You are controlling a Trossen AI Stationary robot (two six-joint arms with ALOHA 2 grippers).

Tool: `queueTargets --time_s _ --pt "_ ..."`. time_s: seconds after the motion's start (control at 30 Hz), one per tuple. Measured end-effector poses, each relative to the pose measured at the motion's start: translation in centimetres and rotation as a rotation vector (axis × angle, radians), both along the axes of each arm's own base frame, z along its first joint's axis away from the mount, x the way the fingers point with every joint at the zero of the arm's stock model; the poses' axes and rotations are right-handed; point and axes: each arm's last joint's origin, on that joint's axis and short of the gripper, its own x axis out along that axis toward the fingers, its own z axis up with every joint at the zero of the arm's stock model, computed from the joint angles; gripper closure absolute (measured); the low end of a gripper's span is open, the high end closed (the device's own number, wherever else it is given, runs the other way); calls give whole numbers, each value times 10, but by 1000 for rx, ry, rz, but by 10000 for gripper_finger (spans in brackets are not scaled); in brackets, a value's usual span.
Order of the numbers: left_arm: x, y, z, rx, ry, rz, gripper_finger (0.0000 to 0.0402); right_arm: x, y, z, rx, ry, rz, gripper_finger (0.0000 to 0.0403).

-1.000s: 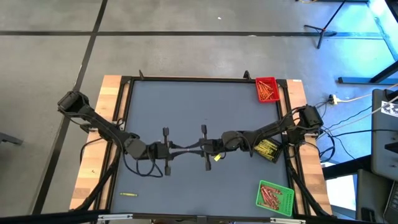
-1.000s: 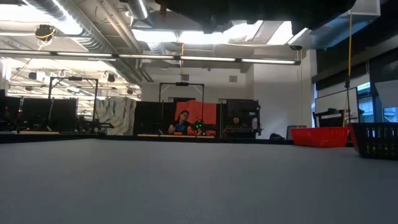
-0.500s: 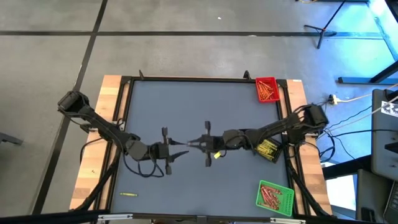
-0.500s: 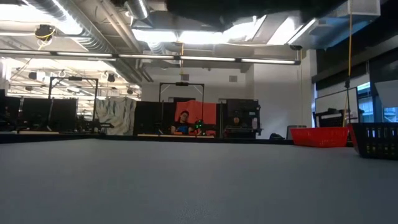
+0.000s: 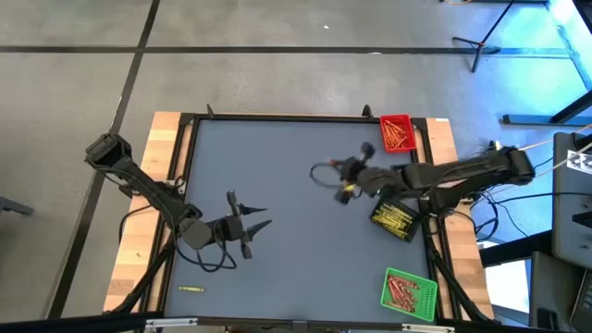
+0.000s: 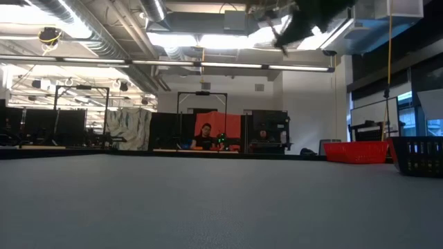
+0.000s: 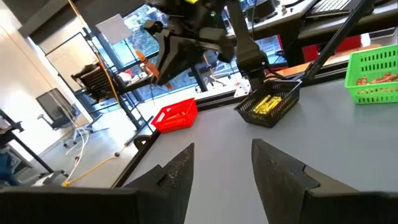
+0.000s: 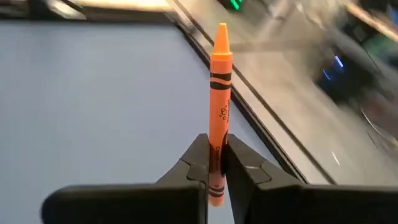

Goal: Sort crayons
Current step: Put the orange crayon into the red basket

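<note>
Desk [image 5: 277,157] from above: the left pincer [image 5: 259,216] hangs open and empty over the left half, the right pincer [image 5: 321,174] nearer the red tray [image 5: 396,132], black tray [image 5: 396,222] and green tray [image 5: 408,290]. One loose yellow crayon [image 5: 191,289] lies near the front left edge. Right wrist view: the right pincer [image 8: 216,163] is clamped on an upright orange crayon [image 8: 219,93]. Left wrist view: the left pincer's fingers [image 7: 281,174] stand apart.

A grey concrete floor [image 5: 277,74] crossed by dark lines surrounds the counter [image 5: 277,166], whose wooden edges [image 5: 148,213] frame a grey top. Beyond its far edge, long ceiling lights [image 6: 228,41] and exposed ducts [image 6: 90,28] hang over dark equipment racks [image 6: 201,117], where a person [image 6: 205,136] sits before a red panel.
</note>
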Motion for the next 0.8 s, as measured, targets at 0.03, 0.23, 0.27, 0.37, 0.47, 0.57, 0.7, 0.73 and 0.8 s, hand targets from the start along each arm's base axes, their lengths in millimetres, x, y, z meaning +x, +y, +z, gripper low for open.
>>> queueTargets --time_s 0.03,0.23,0.27,0.37,0.47,0.57,0.7,0.73,0.8 --pt "0 0 0 0 0 2 257 -8 -7 1 14 25 -41 375" --pt "2 4 0 1 2 18 257 -43 -56 -7 102 194 -342 372" --pt "2 4 0 1 2 19 257 -48 -65 -9 113 221 -396 372" --pt "3 5 0 1 4 19 257 -58 -91 -16 139 291 -538 371" --pt "3 5 -1 1 4 19 257 -65 -118 -22 163 325 -660 371" --pt "3 5 -1 1 5 17 257 -72 -146 -28 186 333 -780 371" --pt "3 4 -1 -3 8 -12 257 -82 -179 -42 234 388 -905 371" --pt "3 3 -1 -4 9 -26 257 -84 -187 -46 257 399 -928 371" --pt "3 3 -1 -7 11 -43 257 -88 -200 -56 302 412 -973 371"
